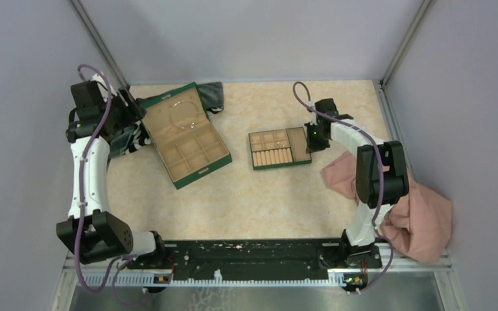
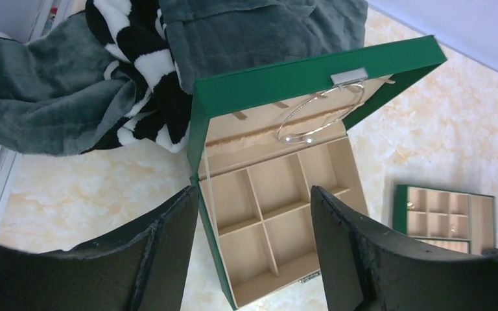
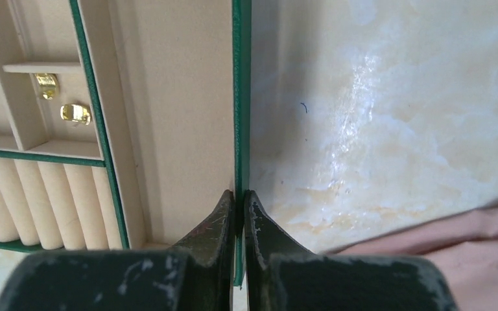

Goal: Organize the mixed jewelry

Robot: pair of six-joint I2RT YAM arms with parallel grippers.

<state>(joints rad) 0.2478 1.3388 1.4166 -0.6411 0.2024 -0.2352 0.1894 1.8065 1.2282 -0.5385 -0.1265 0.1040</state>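
Observation:
A thin silvery hoop [image 1: 185, 115] lies on the tan inside of the open lid of the large green box [image 1: 202, 170]; it also shows in the left wrist view [image 2: 321, 115]. Two small gold earrings [image 3: 47, 85] [image 3: 76, 113] lie in one compartment of the small green tray [image 1: 298, 144]. My left gripper [image 1: 131, 109] is open and empty, its jaws [image 2: 253, 191] spread above the box's left wall [image 2: 198, 129]. My right gripper [image 1: 312, 138] is shut on the small tray's right wall [image 3: 240, 97], one finger inside and one outside [image 3: 240, 193].
A dark grey and black-and-white striped cloth [image 1: 130, 137] [image 2: 71, 97] is bunched behind and left of the large box. A pink cloth [image 1: 421, 220] [image 3: 441, 253] lies at the right, under my right arm. Grey walls close in the table on three sides.

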